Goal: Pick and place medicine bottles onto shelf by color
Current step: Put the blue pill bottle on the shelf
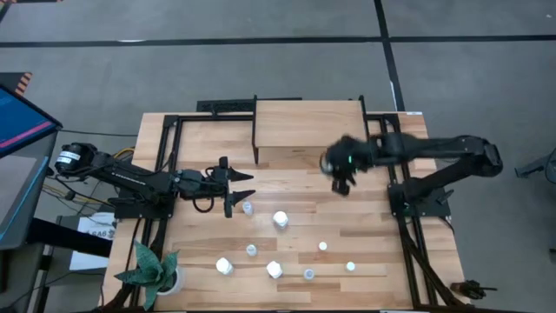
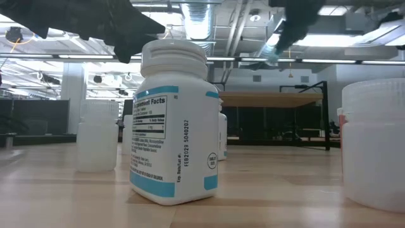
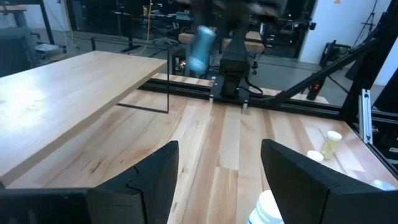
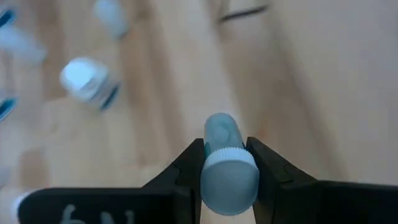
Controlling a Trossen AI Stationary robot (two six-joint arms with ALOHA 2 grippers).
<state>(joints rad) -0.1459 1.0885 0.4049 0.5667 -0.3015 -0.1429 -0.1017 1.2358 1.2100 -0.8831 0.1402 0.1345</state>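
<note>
My right gripper is shut on a small pale-blue-capped bottle, held in the air just in front of the light-wood shelf. The bottle also shows in the left wrist view and the low view. My left gripper is open and empty above the table's left middle. A small bottle stands on its base just beside it. Several more bottles, white and small, stand on the tabletop nearer the front edge. My right gripper pinches the bottle between its two fingers, on its two sides just below the ribbed cap. The cap is toward the wrist and the base points away along the fingers. The bottle hangs tilted, clear of table and shelf.
A potted plant stands at the front left corner. A large white labelled bottle stands close before the low camera, with other white bottles around it. Black frame rails run along the table's sides.
</note>
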